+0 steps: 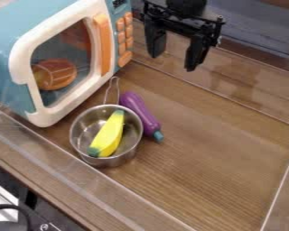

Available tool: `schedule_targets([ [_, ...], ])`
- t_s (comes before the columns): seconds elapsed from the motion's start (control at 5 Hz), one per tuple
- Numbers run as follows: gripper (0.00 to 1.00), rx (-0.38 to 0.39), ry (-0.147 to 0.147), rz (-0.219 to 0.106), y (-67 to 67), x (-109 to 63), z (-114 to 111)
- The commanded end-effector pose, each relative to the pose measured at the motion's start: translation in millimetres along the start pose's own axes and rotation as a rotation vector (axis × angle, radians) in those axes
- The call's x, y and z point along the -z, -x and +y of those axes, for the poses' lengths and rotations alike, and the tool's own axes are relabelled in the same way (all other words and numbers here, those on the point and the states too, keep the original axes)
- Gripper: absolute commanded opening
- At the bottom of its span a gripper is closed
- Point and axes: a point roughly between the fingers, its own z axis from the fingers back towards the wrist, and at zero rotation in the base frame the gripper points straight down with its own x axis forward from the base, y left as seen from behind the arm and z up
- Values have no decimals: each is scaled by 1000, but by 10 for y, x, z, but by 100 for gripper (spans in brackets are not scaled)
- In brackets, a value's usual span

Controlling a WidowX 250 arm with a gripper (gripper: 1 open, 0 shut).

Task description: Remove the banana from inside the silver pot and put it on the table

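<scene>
A small yellow banana [107, 133] with green tips lies inside the shiny silver pot [86, 147], which sits on the brown wood-grain table [219, 135] near its front left. The pot's thin wire handle [109, 93] reaches back toward the toy microwave. My black gripper [172, 51] hangs above the back of the table, well behind and to the right of the pot. Its fingers [194, 51] stand apart and open, with nothing between them.
A teal-and-cream toy microwave [51, 59] stands at the back left, just behind the pot, with a brown item behind its door. A purple toy eggplant [142, 115] lies against the pot's right side. A clear raised rim [111, 188] runs along the table's edges.
</scene>
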Motion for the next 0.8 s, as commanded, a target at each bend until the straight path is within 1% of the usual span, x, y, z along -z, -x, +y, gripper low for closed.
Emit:
schedule_targets([
  [0.0,100,-47,8,71,123,222,50],
  [0.2,100,-164,26,92,336,388,246],
  [0.4,100,-243,42,57,541,423,471],
  [0.6,100,-292,62,40,617,487,618],
])
